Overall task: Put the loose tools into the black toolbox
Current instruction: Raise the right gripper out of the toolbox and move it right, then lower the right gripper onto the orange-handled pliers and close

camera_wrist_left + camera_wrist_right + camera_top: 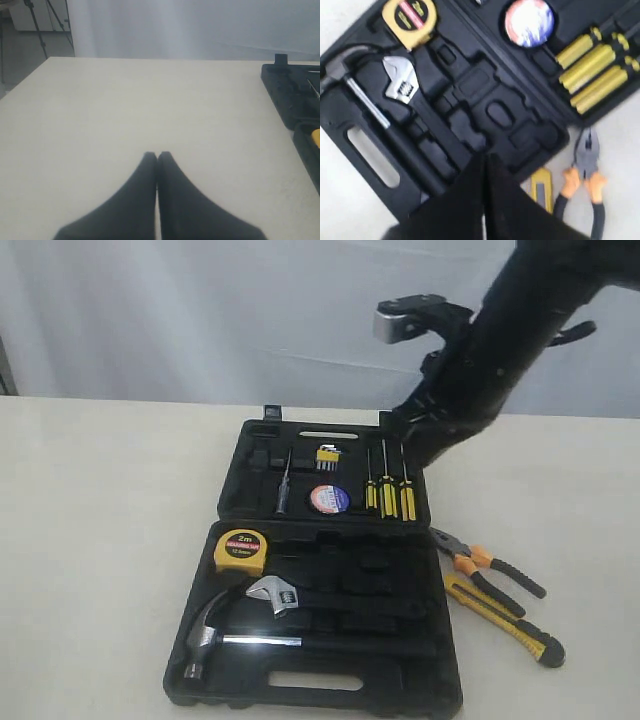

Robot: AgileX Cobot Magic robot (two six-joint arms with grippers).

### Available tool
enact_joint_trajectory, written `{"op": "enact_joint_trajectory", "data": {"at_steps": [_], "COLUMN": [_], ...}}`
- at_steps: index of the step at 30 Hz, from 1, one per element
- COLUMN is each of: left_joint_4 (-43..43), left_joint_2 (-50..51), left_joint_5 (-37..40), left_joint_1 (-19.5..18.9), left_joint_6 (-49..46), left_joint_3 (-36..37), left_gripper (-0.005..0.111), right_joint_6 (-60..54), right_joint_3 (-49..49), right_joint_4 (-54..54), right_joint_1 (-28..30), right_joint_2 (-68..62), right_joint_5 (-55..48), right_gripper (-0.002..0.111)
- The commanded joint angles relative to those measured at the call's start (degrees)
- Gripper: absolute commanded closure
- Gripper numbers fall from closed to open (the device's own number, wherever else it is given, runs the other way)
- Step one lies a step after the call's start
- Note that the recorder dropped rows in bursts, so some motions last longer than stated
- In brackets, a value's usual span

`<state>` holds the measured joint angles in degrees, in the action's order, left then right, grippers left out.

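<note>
The black toolbox (400,692) lies open on the table. A yellow "2m" tape measure (240,552) sits in its near half and a small bright tape roll (329,499) in its far half. Orange-and-black pliers (487,565) and a yellow-and-black utility knife (505,620) lie on the table to the right of the box. My right gripper (485,157) is shut and empty, held high above the box's right side. My left gripper (157,155) is shut and empty over bare table, left of the box (290,95).
A steel claw hammer (215,635) and adjustable wrench (275,592) rest in the near half. Three yellow-handled screwdrivers (385,490) stand in the far half. The right arm (500,340) reaches in from the upper right. A pale curtain hangs behind the table.
</note>
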<state>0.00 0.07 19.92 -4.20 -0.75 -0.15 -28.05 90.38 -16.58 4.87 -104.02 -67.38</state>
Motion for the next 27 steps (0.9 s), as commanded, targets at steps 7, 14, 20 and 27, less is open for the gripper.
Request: {"op": "enact_joint_trajectory", "data": {"at_steps": [7, 14, 20, 27], "left_joint_4": [0.0, 0.0, 0.0, 0.0], "left_joint_2": [-0.1, -0.1, -0.1, -0.1], "left_joint_5": [-0.3, -0.3, -0.3, -0.3], "left_joint_1": [0.3, 0.3, 0.3, 0.3], "left_joint_6": [0.3, 0.3, 0.3, 0.3], "left_joint_3": [0.1, 0.1, 0.1, 0.1], "left_gripper": [0.107, 0.107, 0.107, 0.107], "right_joint_6": [-0.3, 0.4, 0.4, 0.4], "right_joint_3": [-18.6, -28.2, -32.0, -31.9], "right_joint_4": [0.4, -0.1, 1.5, 1.5], "right_joint_1": [5.5, 5.6, 5.6, 5.6], "right_joint_2": [11.2, 11.2, 11.1, 11.0], "right_joint_5": [5.2, 12.2, 20.5, 20.7], "right_gripper": [0.109, 0.109, 0.109, 0.109]}}
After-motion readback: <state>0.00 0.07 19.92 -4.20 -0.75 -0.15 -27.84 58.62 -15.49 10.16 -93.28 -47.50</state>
